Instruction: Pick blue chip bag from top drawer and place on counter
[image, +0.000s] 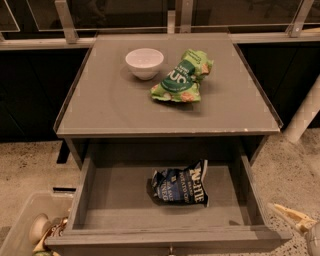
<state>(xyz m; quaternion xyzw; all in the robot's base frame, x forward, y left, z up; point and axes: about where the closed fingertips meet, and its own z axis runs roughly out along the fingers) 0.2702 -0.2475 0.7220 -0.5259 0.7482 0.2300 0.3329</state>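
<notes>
The blue chip bag (181, 184) lies crumpled with white lettering on the floor of the open top drawer (100, 200), a little right of its middle. The counter (105, 107) is the grey top above the drawer. My gripper (296, 221) shows pale at the lower right corner, outside the drawer's right wall and level with its front. It is well apart from the bag and holds nothing that I can see.
A white bowl (144, 62) and a green snack bag (182, 77) sit on the counter's far half. A pale plastic bin (22, 225) with objects stands on the floor at lower left. A white post (305, 115) slants at the right.
</notes>
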